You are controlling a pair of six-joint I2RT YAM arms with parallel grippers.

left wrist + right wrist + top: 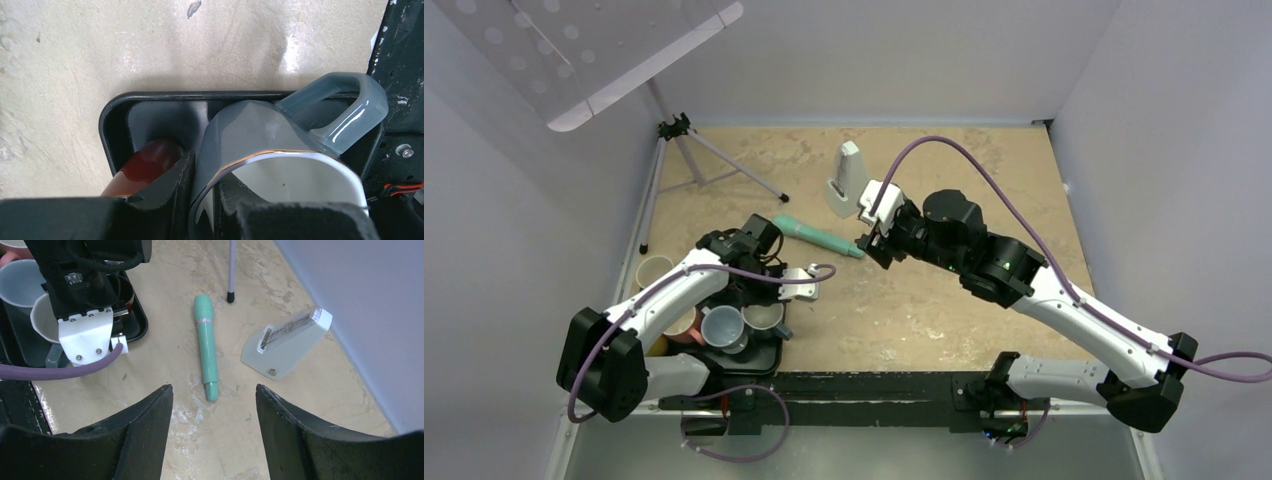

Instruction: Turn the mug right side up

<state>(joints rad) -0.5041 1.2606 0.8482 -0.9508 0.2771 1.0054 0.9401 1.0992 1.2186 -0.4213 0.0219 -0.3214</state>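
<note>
"Where's the mug?"

"Down in the black tray (115, 107), close to where the arms are bolted on. It's the grey mug (250, 130), at the tray's right end. A red-brown cup (150, 160) sits just beside it in the tray."

"Has a claw got it?"

"Yes. The left claw (202, 185) is pinching the mug's rim, with one finger inside and one outside. The mug's mouth points up at the claw."

"So is the job done?"

"Nearly, I think. The mug looks a bit tipped, and I can't tell if its bottom sits flat in the tray. Next the claw should ease it down until it stands. Then it should let go and lift straight up, so it doesn't knock the mug over."

"What about the other claw?"

"The right claw (214, 390) is partly open and holds nothing. It hangs over the table, well to the right of the tray. Past the tray lies a green stick (206, 345), and farther off there's a white wedge (285, 345)."
</note>
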